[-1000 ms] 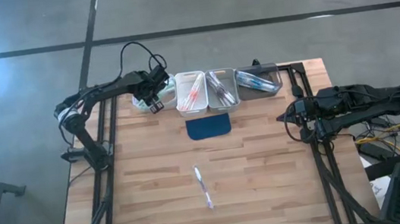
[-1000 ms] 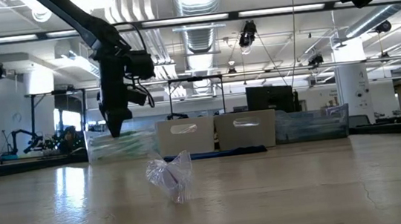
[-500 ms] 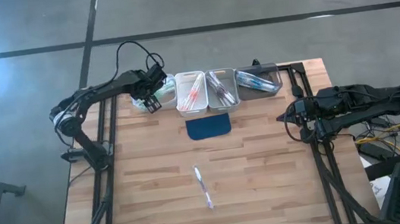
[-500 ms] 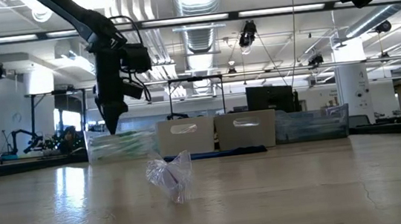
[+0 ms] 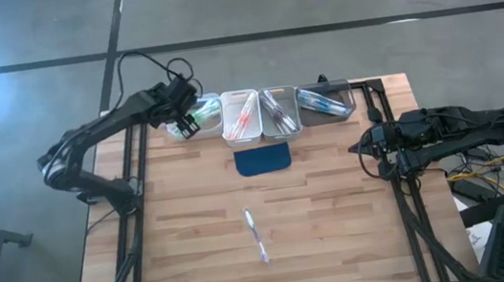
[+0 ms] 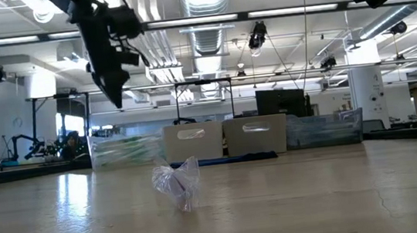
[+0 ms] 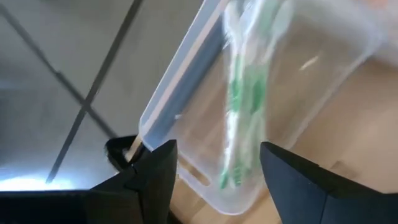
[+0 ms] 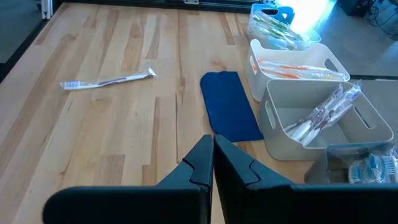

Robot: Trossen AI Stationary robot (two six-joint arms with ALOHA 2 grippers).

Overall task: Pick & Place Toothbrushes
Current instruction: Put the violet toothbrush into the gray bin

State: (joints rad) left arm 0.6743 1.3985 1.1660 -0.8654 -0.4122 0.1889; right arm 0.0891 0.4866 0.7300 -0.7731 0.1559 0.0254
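Note:
A wrapped toothbrush (image 5: 257,234) lies flat on the table's near middle; it also shows in the low view (image 6: 177,183) and the right wrist view (image 8: 109,79). Four bins stand in a row at the far edge: a clear one with green toothbrushes (image 5: 203,115), a white one with orange ones (image 5: 241,115), a white one with greyish ones (image 5: 279,111), and a clear one with blue ones (image 5: 324,101). My left gripper (image 7: 217,180) is open and empty, raised above the green bin (image 7: 261,93). My right gripper (image 8: 212,155) is shut and empty at the table's right edge.
A dark blue pad (image 5: 263,160) lies flat just in front of the two white bins. Bare wood stretches between the pad and the wrapped toothbrush and on both sides of it. The right arm (image 5: 444,132) hangs over the table's right edge.
My left gripper has risen from just above the green bin's rim to well above it, and has shifted a little toward the table's left edge. The bins and the wrapped toothbrush have kept still.

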